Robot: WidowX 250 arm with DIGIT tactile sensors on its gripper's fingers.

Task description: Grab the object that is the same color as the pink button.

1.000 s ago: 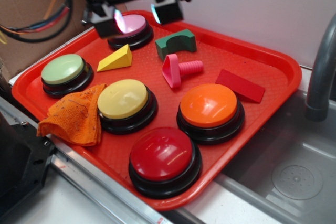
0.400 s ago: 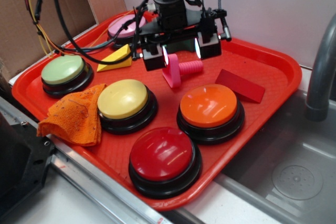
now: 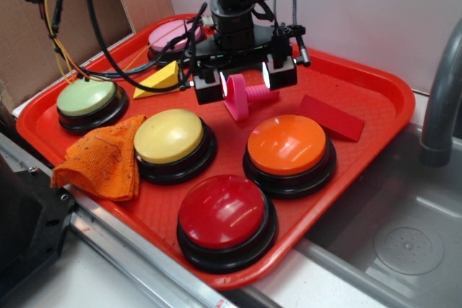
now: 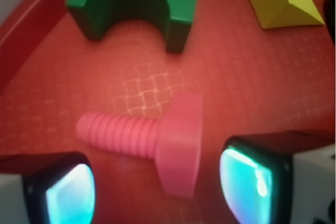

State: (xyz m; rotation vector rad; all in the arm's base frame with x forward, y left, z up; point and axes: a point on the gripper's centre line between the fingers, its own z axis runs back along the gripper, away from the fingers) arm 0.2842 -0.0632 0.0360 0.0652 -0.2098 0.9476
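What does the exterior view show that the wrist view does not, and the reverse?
Only the exterior view shows the pink button, the other dome buttons, the orange cloth and the red wedge. Only the wrist view shows the green arch block, hidden behind the arm outside. Both show the pink bolt, the yellow wedge, the red tray and the gripper, jaws open around the bolt.

red tray (image 3: 375, 91) carries five dome buttons, pink bolt (image 3: 245, 97), wedge blocks, green arch (image 4: 134, 1), orange cloth (image 3: 101, 158).
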